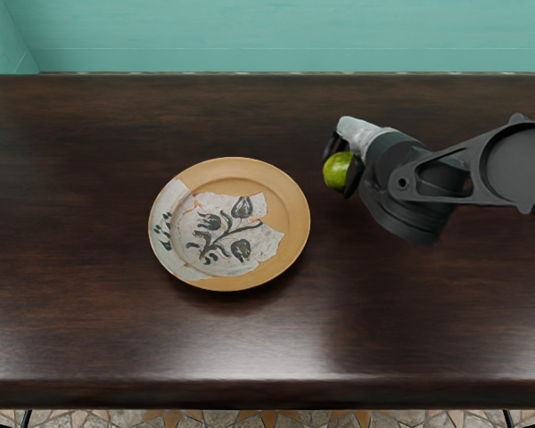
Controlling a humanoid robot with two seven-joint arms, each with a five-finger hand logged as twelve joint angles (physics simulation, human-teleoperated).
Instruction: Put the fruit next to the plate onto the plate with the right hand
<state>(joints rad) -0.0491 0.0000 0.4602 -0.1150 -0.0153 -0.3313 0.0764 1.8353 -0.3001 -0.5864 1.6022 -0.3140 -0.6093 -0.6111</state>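
Teal wall (pixel 250 36) closes off the back of the scene, and in front of it a dark, glossy wooden counter (pixel 89 339) fills nearly your whole view, with a strip of tiled floor (pixel 250 419) showing below its near edge.

Your right robot hand (pixel 350 150) comes in from the right on its black arm (pixel 464 174). Its fingers are wrapped around the small green fruit (pixel 337 169), with one dark finger over the top and another against the side nearest the wrist. That reads as a closed grasp on the fruit, not a hover above it.

The fruit sits just beside the right rim of the plate (pixel 290 201), apart from it and not yet over it. You cannot tell from this angle whether it has cleared the counter or rests on it.

The hand approaches from the side away from the plate. That probably suits the job, since it leaves an open path leftward onto the dish.

The plate is orange with a pale, chipped-looking centre and a dark flower motif (pixel 221 234), and it lies flat near the middle of the counter with nothing on it.

You will likely need a small lift, a short move left and a gentle release, because a round fruit may roll on the shallow dish.
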